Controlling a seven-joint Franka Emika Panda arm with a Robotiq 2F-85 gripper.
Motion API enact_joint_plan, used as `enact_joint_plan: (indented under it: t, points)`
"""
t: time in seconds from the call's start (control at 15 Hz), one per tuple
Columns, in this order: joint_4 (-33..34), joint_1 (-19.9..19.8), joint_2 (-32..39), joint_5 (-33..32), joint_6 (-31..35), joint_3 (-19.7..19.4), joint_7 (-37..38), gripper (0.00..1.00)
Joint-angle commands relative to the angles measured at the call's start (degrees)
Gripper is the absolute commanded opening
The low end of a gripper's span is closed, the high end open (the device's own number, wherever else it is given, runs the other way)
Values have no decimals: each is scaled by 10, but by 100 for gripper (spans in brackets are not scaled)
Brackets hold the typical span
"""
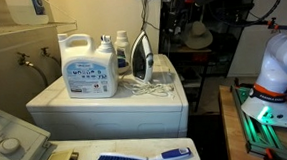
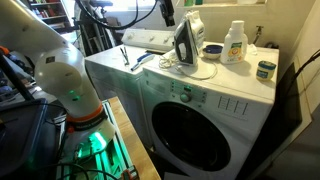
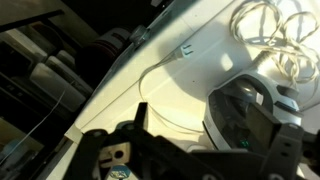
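A dark iron stands upright on its heel on the white washer top. It also shows in an exterior view and in the wrist view. Its white cord lies coiled beside it, with the plug on the white top. My gripper hangs above the iron with its dark fingers spread wide, open and empty, touching nothing. In an exterior view the gripper is at the top edge, above the washer.
A large white detergent jug and a smaller bottle stand beside the iron. A bottle, a bowl and a small jar sit at the washer's far end. A blue-handled brush lies on a nearby surface. The robot base stands beside the washer.
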Motion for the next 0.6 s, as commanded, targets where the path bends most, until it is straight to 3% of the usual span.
enact_joint_plan:
  t: [0.0,0.2,0.53]
  points:
    - [15,-2,57,-35,40,23,123,100]
    - [25,12,91,-55,37,28,197,100]
    - [26,47,114,-39,68,17,238,100]
